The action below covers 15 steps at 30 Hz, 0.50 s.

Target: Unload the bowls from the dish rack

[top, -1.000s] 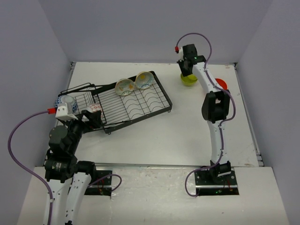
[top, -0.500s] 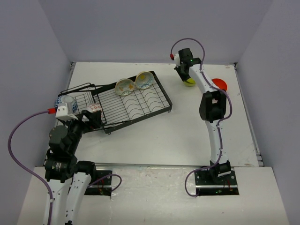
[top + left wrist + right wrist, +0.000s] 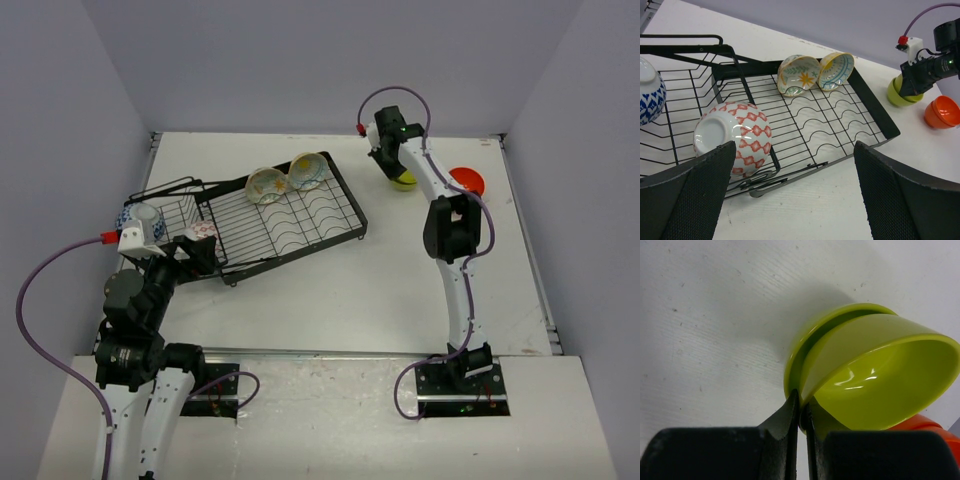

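Observation:
The black wire dish rack (image 3: 345,190) lies on the table's left half. It holds two cream bowls on edge (image 3: 266,184) (image 3: 306,171), a red-and-white bowl (image 3: 203,231) and a blue-and-white bowl (image 3: 140,216). My right gripper (image 3: 802,410) is shut on the rim of a lime green bowl (image 3: 880,380), which tilts inside a second lime bowl (image 3: 805,345) on the table at the far right (image 3: 404,179). An orange-red bowl (image 3: 466,181) sits beside them. My left gripper (image 3: 795,165) is open and empty by the rack's near edge, next to the red-and-white bowl (image 3: 732,137).
The rack's smaller basket end (image 3: 685,50) is at the left, near the table's left edge. The back wall runs close behind the lime bowls. The right arm's links (image 3: 455,230) stretch over the table's right side.
My right gripper has swung a little toward the table's near side with the lime bowl's rim in it, tilting that bowl. The left arm and the rack's bowls have not moved.

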### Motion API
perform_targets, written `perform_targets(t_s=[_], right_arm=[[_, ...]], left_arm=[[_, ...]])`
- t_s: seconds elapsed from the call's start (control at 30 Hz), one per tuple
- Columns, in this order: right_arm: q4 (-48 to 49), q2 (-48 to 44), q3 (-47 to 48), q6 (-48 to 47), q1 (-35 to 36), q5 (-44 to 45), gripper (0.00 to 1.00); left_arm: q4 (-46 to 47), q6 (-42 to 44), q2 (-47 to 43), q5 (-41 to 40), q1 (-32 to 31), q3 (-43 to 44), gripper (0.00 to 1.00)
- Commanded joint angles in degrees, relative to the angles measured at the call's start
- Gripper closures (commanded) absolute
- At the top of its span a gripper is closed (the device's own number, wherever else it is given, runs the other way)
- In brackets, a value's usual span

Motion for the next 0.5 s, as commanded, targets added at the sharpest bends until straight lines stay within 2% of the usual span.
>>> perform_targets(t_s=[0.0, 0.47], right_arm=[[-3.7, -3.9, -1.0, 0.1, 0.4, 1.9, 1.0], [-3.9, -7.7, -1.5, 0.4, 1.2, 2.4, 1.0]], left_arm=[[2.9, 1.1, -0.4, 0.9, 0.3, -0.3, 0.0], [3.0, 1.1, -0.2, 0.9, 0.4, -0.4, 0.0]])
